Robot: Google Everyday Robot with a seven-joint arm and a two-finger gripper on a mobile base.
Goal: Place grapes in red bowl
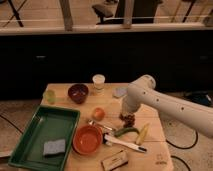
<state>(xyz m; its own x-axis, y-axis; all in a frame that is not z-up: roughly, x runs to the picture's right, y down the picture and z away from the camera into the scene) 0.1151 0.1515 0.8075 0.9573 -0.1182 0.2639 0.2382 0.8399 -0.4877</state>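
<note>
The grapes [129, 120], a small dark reddish-purple bunch, lie on the wooden table [160, 150] right of the round orange fruit [98, 113]. My gripper [127, 113] points down from the white arm [150, 95] and sits directly over the grapes, at or touching their top. The red bowl [87, 139] stands empty near the table's front, down and left of the grapes.
A dark maroon bowl [78, 92], a white cup [99, 82] and a grey-blue object [119, 92] stand at the back. A green tray [30, 145] with a sponge [53, 147] is at the left. A green vegetable [125, 131], banana [142, 133], white brush [122, 144] and small box [114, 160] lie near the front.
</note>
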